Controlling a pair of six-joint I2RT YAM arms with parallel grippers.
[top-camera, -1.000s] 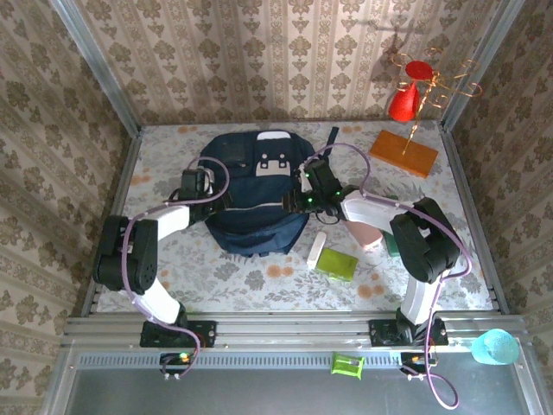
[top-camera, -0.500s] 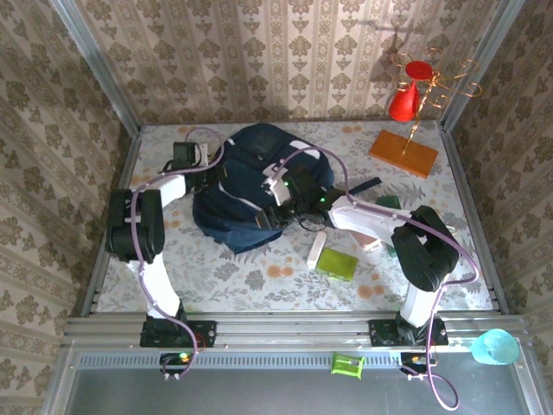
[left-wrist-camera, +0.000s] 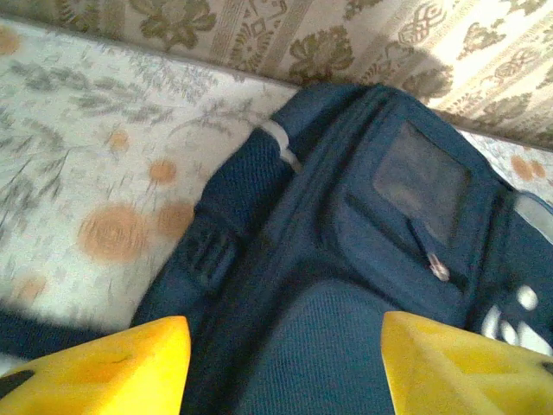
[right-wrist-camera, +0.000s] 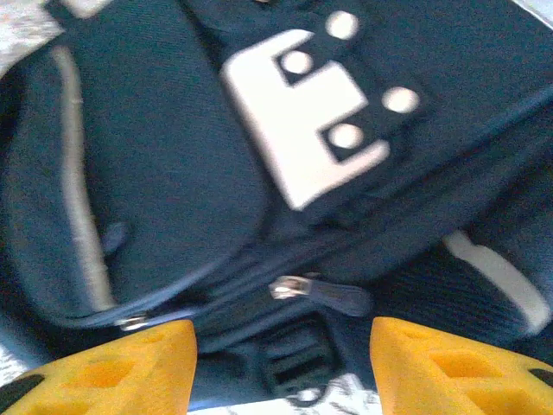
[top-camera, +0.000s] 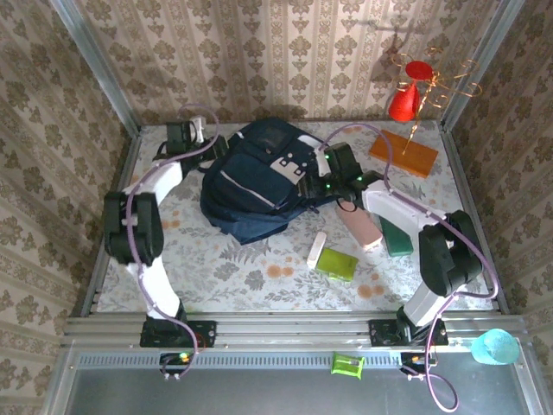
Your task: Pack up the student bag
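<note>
— Where did the student bag [top-camera: 251, 186] lie?
— On the far middle of the table [top-camera: 259, 277], askew. Its long axis ran from near-left to far-right, with the buckle patch [top-camera: 289, 164] towards the right arm.
— And the claws?
— The left gripper [left-wrist-camera: 285, 333] sat at the bag's far-left edge, its fingers spread and pinching nothing. The right gripper [right-wrist-camera: 282, 333] hung over the patch side, also spread.
— What did the wrist views add?
— The right wrist view showed a zipper pull [right-wrist-camera: 289, 285] beneath the patch. The left showed a dark rectangular panel [left-wrist-camera: 421, 181].
</note>
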